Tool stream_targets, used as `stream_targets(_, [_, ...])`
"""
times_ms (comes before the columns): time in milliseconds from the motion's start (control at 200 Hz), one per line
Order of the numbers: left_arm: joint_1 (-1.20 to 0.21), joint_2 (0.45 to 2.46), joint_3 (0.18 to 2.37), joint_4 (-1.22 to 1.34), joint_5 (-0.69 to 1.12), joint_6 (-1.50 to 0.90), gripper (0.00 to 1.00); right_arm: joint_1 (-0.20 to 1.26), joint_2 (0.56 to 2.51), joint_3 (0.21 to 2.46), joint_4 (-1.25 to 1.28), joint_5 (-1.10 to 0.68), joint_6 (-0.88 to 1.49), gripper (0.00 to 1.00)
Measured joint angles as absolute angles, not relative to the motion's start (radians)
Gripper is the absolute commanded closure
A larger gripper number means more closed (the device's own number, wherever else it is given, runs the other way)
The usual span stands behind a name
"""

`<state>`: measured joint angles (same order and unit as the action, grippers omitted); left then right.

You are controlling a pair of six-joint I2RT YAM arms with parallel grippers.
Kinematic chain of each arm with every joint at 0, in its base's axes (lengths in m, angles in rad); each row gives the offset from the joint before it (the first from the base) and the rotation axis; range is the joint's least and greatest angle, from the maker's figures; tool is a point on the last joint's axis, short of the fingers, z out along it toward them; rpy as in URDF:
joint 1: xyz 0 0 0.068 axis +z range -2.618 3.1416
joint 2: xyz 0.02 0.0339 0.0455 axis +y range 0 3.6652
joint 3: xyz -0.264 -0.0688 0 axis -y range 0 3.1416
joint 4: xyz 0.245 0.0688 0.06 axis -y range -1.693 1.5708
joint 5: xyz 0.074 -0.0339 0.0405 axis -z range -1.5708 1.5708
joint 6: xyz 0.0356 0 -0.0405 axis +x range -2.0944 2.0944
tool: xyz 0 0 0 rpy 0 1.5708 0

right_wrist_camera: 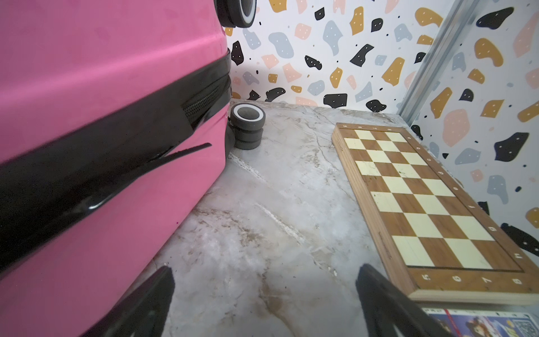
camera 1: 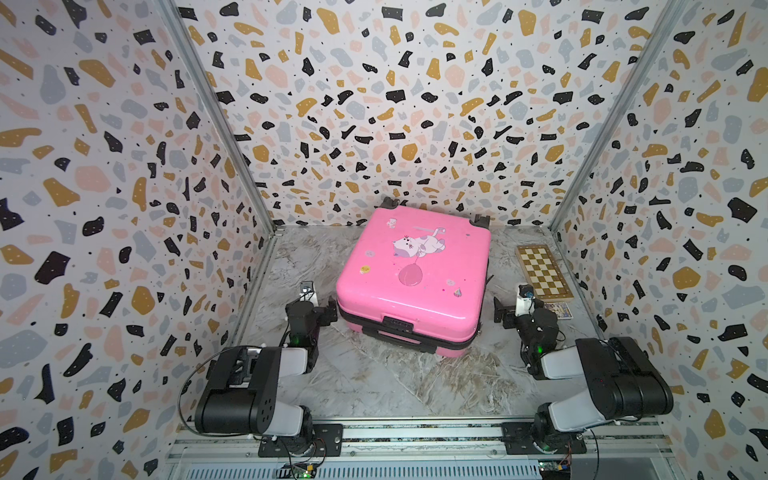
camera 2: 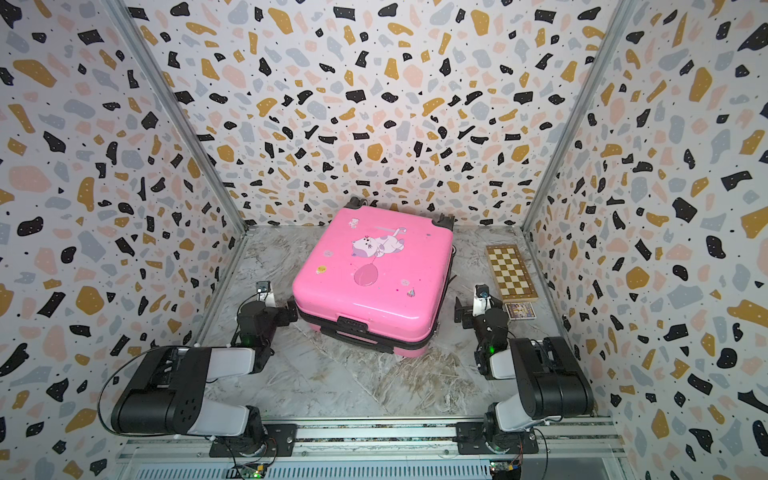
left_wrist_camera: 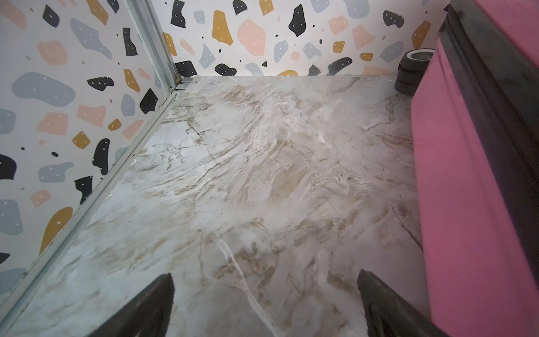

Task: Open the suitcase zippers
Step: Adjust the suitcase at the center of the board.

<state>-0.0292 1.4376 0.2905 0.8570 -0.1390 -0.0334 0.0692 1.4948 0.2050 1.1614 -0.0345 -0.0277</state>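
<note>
Pink glossy suitcase [camera 1: 411, 270] lies flat and shut in middle of marble counter [camera 1: 374, 382], cat-and-balloon print up. Black zipper band [right_wrist_camera: 201, 102] round seam: teeth clear only in right wrist view, beside wheel [right_wrist_camera: 248, 116]; in both top views just dark line. Cannot make out pulls. Empty, spread wide: left jaws and right jaws, one at each side of suitcase.

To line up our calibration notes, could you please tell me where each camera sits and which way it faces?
Top views: high overhead, looking down at the suitcase on the table; left arm and right arm show.
Left wrist: low beside the suitcase, facing the back wall; the open left pincer shows.
Right wrist: low between suitcase and chessboard, facing the back wall; the open right pincer shows.
Shared: both wrist views show the suitcase.
</note>
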Motion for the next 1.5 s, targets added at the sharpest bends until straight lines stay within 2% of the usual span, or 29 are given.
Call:
stream_targets(255, [-0.052,1.372,0.244,0.889,-0.192,-0.034,0.01,0.089,1.457,0.206,1.128,-0.030,-0.047,0.00])
stream_targets(425, [-0.075,1.133,0.218,0.782,-0.299,-0.052,0.01,0.142,1.311,0.361,0.846,-0.019,-0.038,0.00])
stream_targets(681, [-0.087,0.734,0.380,0.379,-0.398,-0.254,0.01,0.214,1.152,0.489,0.562,0.000,0.031,0.00])
stream_targets(786, [-0.090,0.642,0.474,0.199,-0.331,-0.360,0.01,0.226,1.082,0.522,0.440,-0.007,0.088,0.00])
stream_targets(1016, [-0.140,0.501,0.638,-0.168,-0.019,-0.480,0.01,0.228,0.931,0.599,0.150,-0.081,0.262,0.00])
stream_targets(1301, [-0.174,0.456,0.457,-0.171,0.171,-0.624,0.01,0.093,0.773,0.605,-0.030,-0.422,0.363,0.01])
stream_targets(1502, [-0.175,0.455,0.429,-0.171,0.238,-0.669,0.01,0.212,0.751,0.590,-0.029,-0.563,0.379,0.08])
